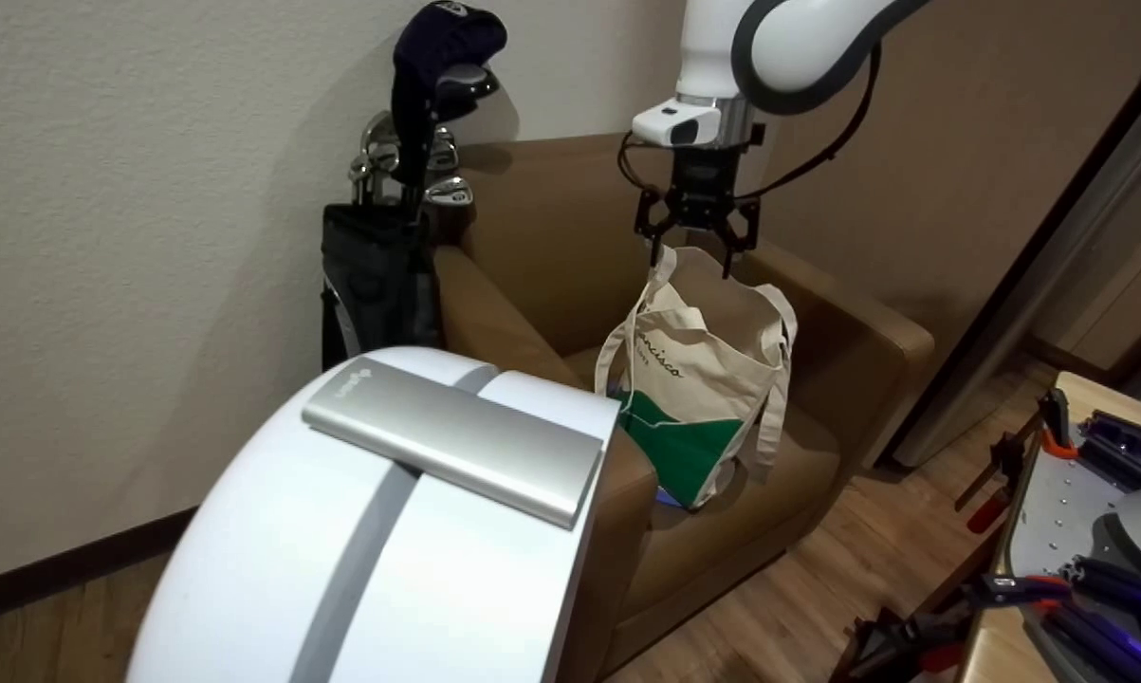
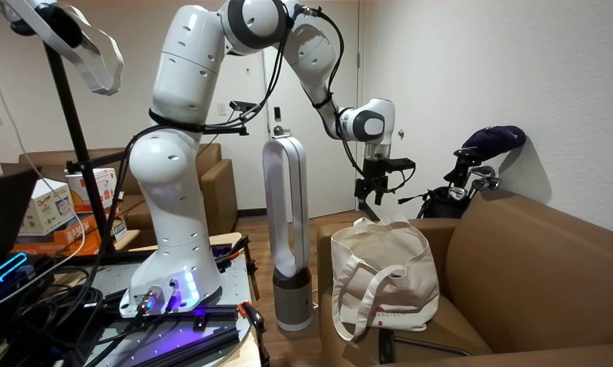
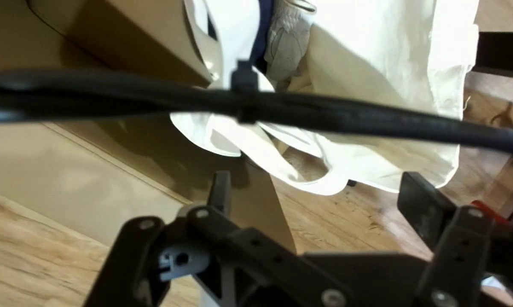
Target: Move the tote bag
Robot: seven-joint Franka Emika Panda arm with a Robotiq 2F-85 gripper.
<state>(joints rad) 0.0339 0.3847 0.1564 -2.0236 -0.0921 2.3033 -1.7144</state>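
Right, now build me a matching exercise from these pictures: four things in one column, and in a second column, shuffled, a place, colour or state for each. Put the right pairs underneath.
Things
1. tote bag
2. gripper
3. golf bag
4. tower fan

Places, colours and states
A. open
B. pale, with a tall loop-shaped top, standing on the floor
C. cream, resting on the seat of the brown armchair
D. dark, holding clubs, beside the armchair

Right pairs: 1-C; 2-A; 3-D; 4-B
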